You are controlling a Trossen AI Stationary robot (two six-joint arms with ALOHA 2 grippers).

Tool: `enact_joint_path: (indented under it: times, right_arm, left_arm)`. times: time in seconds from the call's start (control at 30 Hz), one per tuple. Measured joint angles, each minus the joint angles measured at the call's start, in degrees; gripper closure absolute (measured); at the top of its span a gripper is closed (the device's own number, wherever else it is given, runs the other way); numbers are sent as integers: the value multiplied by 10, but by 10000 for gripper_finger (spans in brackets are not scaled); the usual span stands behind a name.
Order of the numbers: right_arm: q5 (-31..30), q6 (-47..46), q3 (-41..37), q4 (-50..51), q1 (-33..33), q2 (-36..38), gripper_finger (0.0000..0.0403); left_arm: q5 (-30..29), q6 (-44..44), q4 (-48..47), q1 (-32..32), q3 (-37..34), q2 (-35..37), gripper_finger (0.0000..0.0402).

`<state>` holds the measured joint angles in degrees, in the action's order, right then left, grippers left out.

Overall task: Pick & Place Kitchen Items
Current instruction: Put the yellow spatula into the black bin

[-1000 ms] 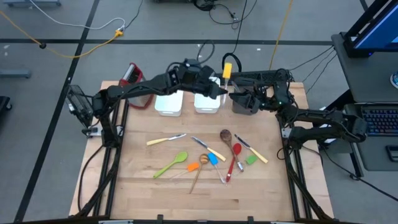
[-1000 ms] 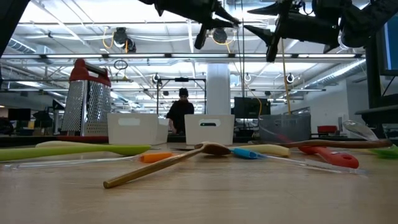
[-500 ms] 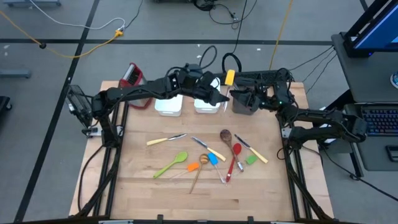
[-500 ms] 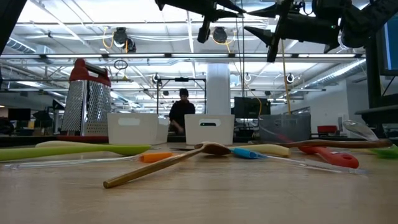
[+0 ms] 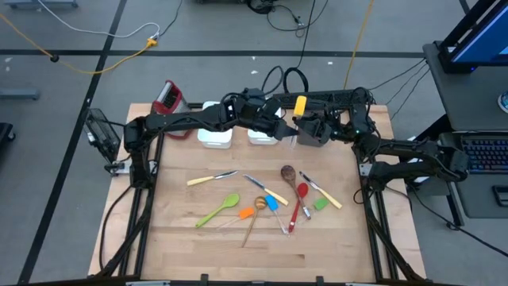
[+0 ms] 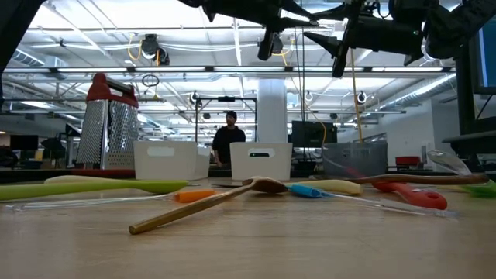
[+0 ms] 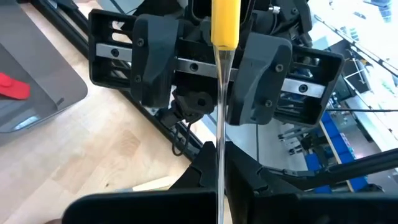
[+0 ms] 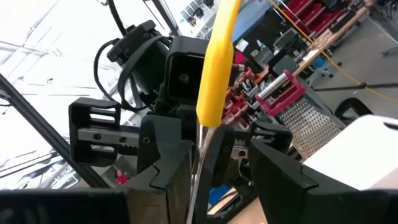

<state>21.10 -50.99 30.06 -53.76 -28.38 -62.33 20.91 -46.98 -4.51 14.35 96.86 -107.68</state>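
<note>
Handover is what seems to be going on above the back of the tabletop (image 5: 182,238). Both arms are meeting there, the left arm reaching across from its side over the two white bins (image 5: 214,137) and the right arm coming in over the grey bin (image 5: 313,133).

Most of the kitchen items are lying loose mid-tabletop, well apart from the bins: a green spatula (image 5: 220,209), a wooden spoon (image 5: 290,176), a red spoon (image 5: 299,200), a cream-handled knife (image 5: 210,179) and some smaller coloured pieces among them.

One item is up in the air: a yellow tool (image 7: 224,22) on a thin clear stem, held upright between the two grippers, above the gap between the nearer white bin and the grey bin.

The left gripper (image 7: 217,155) is pinching the stem low down, jaws fully closed on it. The right gripper (image 7: 208,78) is facing it, its fingers (image 7: 261,78) standing apart on either side of the stem just under the yellow end, not visibly touching it. In the right wrist view the stem is running down between that gripper's own fingers with clear space on both sides.

As I judge it, the right gripper is lining up to take the tool and the pass is not yet made. The next move is calling for the right gripper to close squarely on the thin stem before the left gripper lets go; the stem is narrow and smooth, so an off-centre squeeze could let it swing or slip. After that, the tool needs lowering into a container, probably the grey bin.
</note>
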Motion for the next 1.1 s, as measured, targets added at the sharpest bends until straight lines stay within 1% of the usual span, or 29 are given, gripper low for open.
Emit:
enact_joint_path:
  times: [0.13,0.23,0.37,0.53,0.7,0.8,0.87,0.97,1.1]
  right_arm:
    - [-1,-4,0,4,0,0,258]
    - [-1,-3,0,4,-1,0,277]
    - [0,-2,0,5,-4,0,319]
    - [-1,6,0,6,-4,0,389]
    - [0,-19,0,8,-8,0,392]
    - [2,-24,0,9,-13,0,397]
    - [7,-40,0,11,-20,0,397]
    - [21,-64,0,31,-36,0,398]
    - [47,-110,0,68,-66,0,399]
  left_arm:
    - [1,0,2,4,0,0,401]
    - [5,0,-1,4,0,0,401]
    - [5,1,0,5,0,0,401]
    - [11,1,-1,11,0,0,401]
    - [11,2,0,11,0,0,401]
    - [11,21,1,11,0,0,396]
    - [18,33,2,12,0,0,384]
    - [44,62,-3,19,0,0,358]
    - [70,105,-29,33,0,3,321]
